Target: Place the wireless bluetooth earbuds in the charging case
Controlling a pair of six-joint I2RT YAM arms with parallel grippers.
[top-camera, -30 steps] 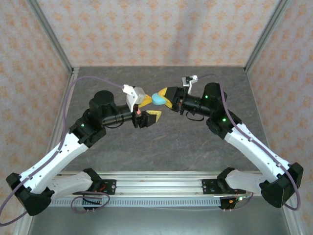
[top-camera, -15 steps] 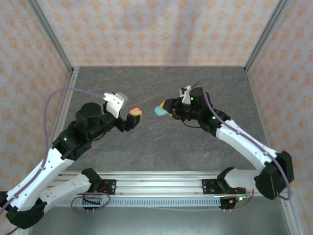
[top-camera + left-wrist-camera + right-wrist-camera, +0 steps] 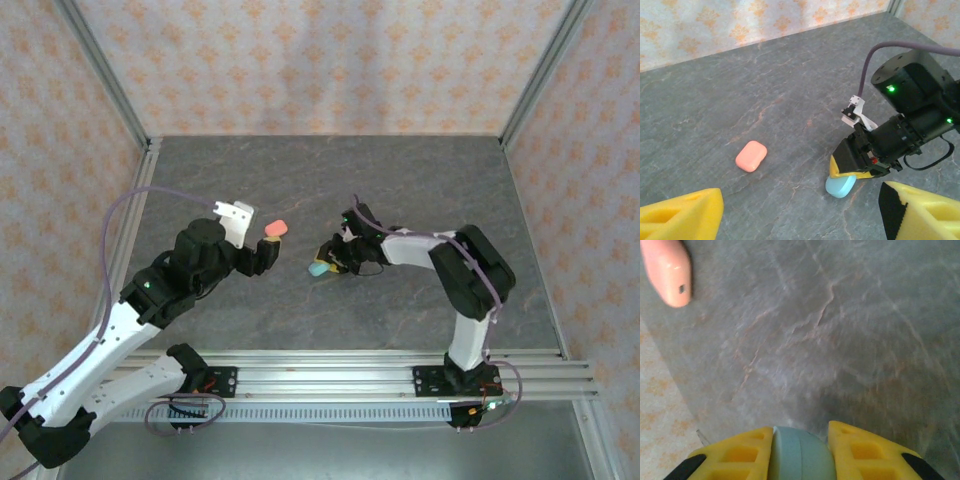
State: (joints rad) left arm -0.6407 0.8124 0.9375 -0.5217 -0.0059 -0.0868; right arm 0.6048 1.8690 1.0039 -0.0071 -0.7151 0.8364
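A light teal charging case (image 3: 800,455) sits pinched between the yellow fingers of my right gripper (image 3: 801,432), which is shut on it. In the top view this gripper (image 3: 330,260) holds the teal case (image 3: 317,269) low, at the tabletop near the middle. A coral charging case (image 3: 751,156) lies closed and free on the table; the same coral case (image 3: 275,229) rests just beyond my left gripper (image 3: 268,244). My left gripper (image 3: 800,220) is open wide with nothing between its fingers. The earbuds are out of view.
The grey marbled table (image 3: 400,330) is bounded by patterned walls and metal corner posts (image 3: 100,80). My right arm's black wrist (image 3: 912,110) and purple cable reach in over the teal case. The coral case (image 3: 667,270) lies a short way ahead of my right gripper.
The two grippers have drawn apart from their meeting above the middle. My left gripper has pulled back, still open, with the coral case still on the table. The right gripper has come down with the teal case.
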